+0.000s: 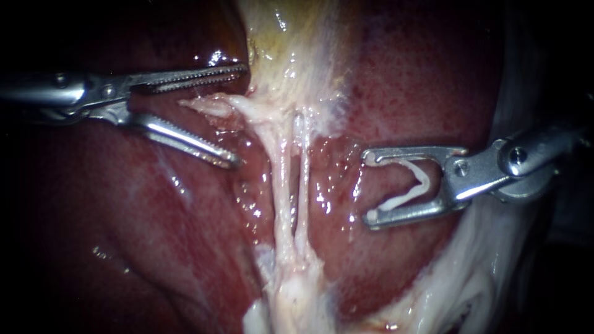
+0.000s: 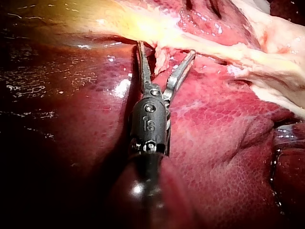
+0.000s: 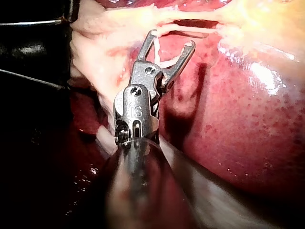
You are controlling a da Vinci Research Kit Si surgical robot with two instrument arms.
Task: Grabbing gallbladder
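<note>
Approach step. The slender steel left instrument (image 1: 240,115) holds its serrated jaws open astride a pale tissue flap (image 1: 210,105), just beside the yellowish, glistening gallbladder (image 1: 291,43). Next move, in my judgement: advance and close. The right instrument (image 1: 369,185) carries a white V-shaped clip (image 1: 411,188) between its wide jaws.

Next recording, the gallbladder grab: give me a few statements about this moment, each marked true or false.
1. The left instrument has clamped the gallbladder. False: it stands open beside the gallbladder's lower end, gripping nothing.
2. The right instrument holds a white clip. True.
3. That clip sits on a tube. False: it hangs over the liver, apart from both tubes.
4. Two pale tubes run side by side below the gallbladder. True.
</note>
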